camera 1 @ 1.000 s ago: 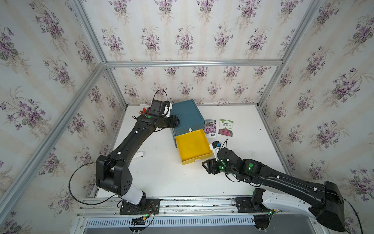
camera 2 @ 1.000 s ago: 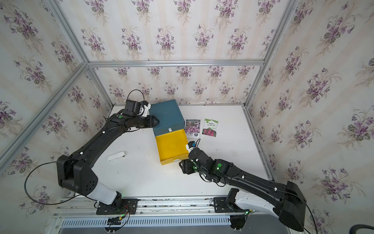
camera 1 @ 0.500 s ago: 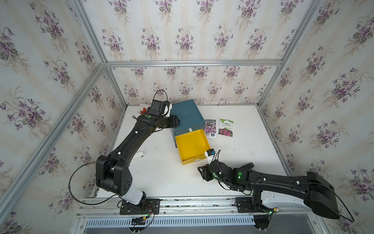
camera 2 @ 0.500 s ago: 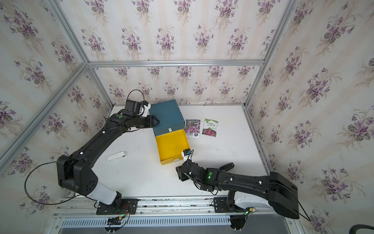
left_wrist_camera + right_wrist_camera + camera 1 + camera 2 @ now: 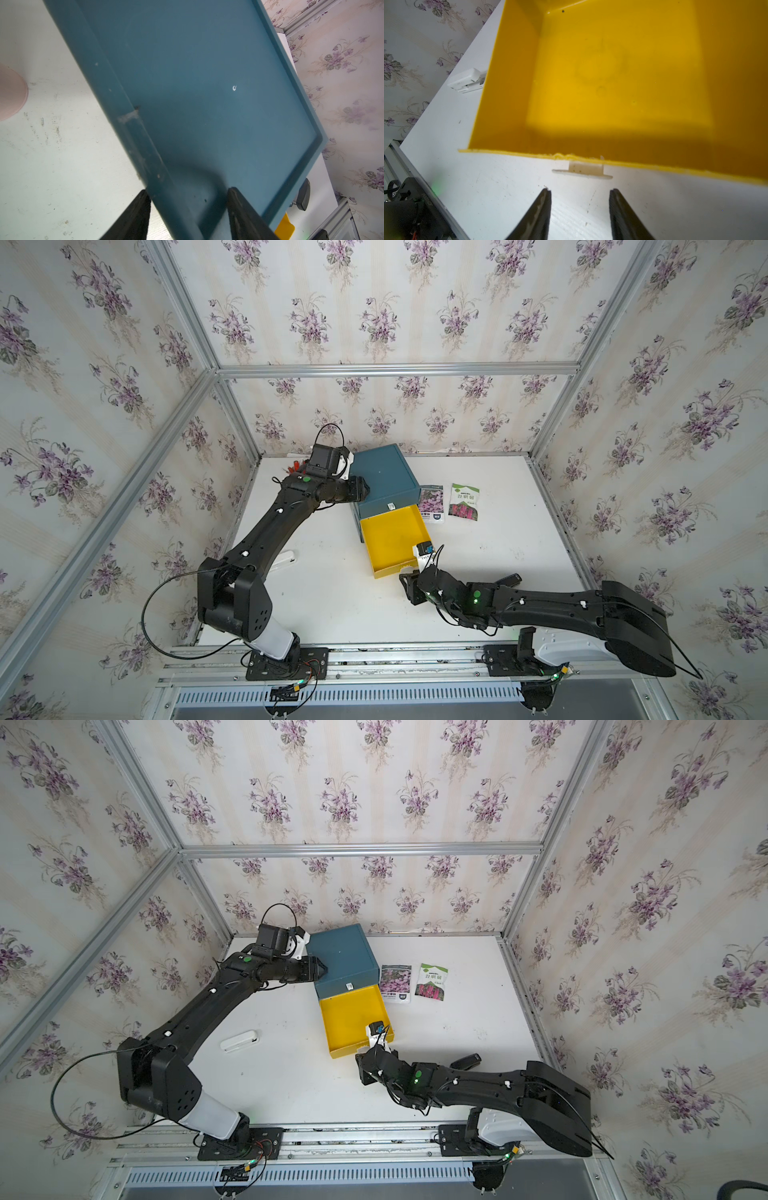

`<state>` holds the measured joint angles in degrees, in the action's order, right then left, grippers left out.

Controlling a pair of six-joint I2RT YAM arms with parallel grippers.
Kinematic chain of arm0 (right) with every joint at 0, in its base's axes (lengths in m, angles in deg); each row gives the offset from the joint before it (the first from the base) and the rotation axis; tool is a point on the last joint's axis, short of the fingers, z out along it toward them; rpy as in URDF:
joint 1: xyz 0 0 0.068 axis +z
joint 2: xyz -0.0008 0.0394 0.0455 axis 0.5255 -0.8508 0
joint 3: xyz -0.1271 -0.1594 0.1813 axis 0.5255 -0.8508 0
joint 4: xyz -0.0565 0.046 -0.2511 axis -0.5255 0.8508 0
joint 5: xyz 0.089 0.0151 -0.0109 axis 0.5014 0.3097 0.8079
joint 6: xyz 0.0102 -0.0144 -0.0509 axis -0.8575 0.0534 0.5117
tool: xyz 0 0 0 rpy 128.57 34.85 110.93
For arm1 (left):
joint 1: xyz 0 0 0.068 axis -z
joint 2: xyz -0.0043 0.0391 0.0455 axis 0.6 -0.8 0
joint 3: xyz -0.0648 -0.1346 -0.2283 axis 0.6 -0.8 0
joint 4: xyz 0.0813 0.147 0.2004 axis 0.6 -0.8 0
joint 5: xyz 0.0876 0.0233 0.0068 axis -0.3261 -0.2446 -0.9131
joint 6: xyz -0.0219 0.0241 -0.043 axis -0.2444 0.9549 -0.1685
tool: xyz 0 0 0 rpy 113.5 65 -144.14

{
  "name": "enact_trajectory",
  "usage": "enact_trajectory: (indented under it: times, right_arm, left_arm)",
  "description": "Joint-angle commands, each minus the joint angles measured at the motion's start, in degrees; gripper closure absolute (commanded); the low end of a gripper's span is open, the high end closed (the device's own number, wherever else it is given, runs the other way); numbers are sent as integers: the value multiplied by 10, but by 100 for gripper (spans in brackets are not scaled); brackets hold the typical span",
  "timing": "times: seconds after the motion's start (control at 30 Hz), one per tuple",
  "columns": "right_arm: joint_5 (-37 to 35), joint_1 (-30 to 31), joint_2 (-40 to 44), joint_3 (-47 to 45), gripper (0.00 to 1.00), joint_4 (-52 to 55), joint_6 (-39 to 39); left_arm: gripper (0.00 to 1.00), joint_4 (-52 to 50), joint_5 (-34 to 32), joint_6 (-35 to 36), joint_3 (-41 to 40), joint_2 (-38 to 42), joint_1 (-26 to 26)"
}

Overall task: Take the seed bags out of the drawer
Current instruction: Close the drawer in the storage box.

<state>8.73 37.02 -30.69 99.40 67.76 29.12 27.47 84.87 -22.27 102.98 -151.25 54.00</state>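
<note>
Robot laboratory test cell: aluminium frame [image 5: 395,369], floral wallpaper panels [image 5: 415,290], white tabletop [image 5: 498,556]; left arm [image 5: 266,539] and right arm [image 5: 540,605] are bolted to a slotted rail [image 5: 407,664].

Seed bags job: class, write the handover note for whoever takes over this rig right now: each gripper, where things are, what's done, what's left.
Left gripper: part open, astride the edge of the blue cabinet.
Right gripper: open, empty, facing the drawer handle, not touching.
Bags: pink-purple bag and red-flowered bag lie on the table beside the cabinet.
Done: yellow drawer is open, its visible floor bare.
Left: probably nothing to lift; check the drawer's hidden back end.
</note>
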Motion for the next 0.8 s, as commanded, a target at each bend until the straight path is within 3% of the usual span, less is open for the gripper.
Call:
enact_trajectory:
  times: [0.0,0.23,0.77]
  right_arm:
    - [-26,0,-8,10,53,-14,14]
    - [-27,-14,-22,24,61,-26,39]
    - [-19,-54,-61,65,62,-56,83]
  left_arm:
    - [39,-119,-16,32,-9,-9,3]
    - [39,-121,-16,36,-9,-9,3]
    - [39,-124,-13,42,-10,-11,2]
